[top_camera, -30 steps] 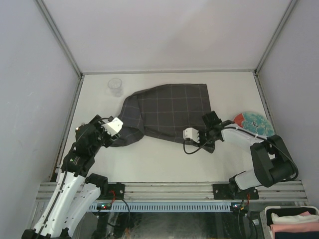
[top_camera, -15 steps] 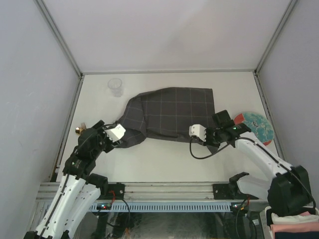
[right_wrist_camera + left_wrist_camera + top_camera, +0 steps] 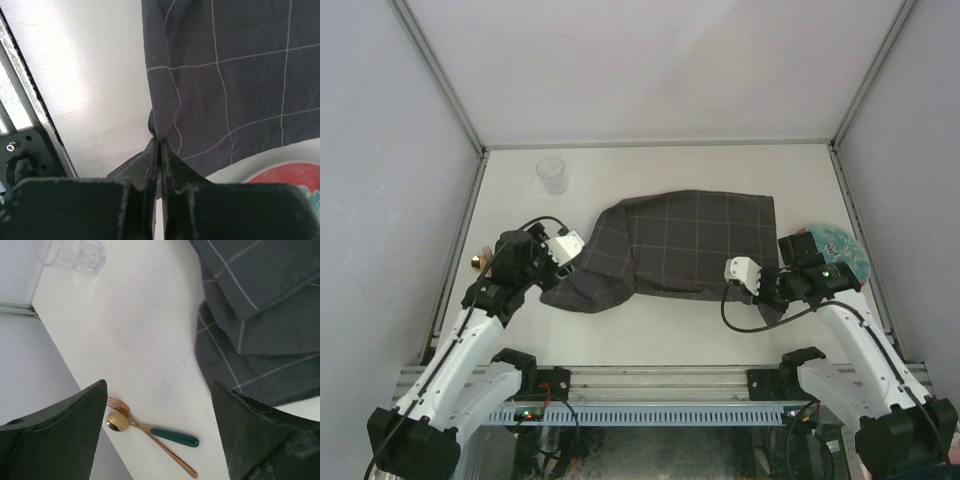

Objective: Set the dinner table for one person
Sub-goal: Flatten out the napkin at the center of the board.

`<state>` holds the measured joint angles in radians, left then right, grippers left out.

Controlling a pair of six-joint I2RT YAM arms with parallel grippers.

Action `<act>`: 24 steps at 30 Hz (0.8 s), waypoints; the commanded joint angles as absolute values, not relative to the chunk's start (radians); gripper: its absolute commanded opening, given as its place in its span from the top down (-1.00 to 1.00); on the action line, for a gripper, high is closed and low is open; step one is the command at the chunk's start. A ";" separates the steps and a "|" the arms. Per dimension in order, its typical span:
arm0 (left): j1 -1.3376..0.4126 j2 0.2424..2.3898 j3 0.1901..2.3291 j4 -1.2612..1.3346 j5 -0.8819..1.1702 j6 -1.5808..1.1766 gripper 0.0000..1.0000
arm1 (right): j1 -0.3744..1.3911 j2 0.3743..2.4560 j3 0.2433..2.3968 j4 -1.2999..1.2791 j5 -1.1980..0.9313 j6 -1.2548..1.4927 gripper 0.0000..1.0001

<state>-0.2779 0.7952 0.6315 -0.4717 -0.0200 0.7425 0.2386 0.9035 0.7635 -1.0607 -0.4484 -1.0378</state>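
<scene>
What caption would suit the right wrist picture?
Right gripper pinching the dark checked cloth over the dinner table, plate edge peeking out.

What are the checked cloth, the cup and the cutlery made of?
Checked cloth: woven fabric, matte; it folds and drapes softly.
Cup: clear glass or plastic, cannot tell which; see-through walls.
Fork: shiny gold-toned metal, probably.
Spoon: same gold bowl, glossy dark green handle, perhaps enamel or plastic.

Robot lab cell, blank walls (image 3: 380,150), metal rails (image 3: 660,379)
</scene>
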 commanded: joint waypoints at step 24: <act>-0.270 1.126 0.705 -0.155 0.203 0.104 -0.91 | 0.001 0.892 0.923 -0.823 -0.607 -0.801 -0.30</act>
<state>-0.2962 1.0798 0.6506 -0.2550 0.2035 0.2611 0.0296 0.9203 0.8803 -0.8463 -0.5781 -0.8207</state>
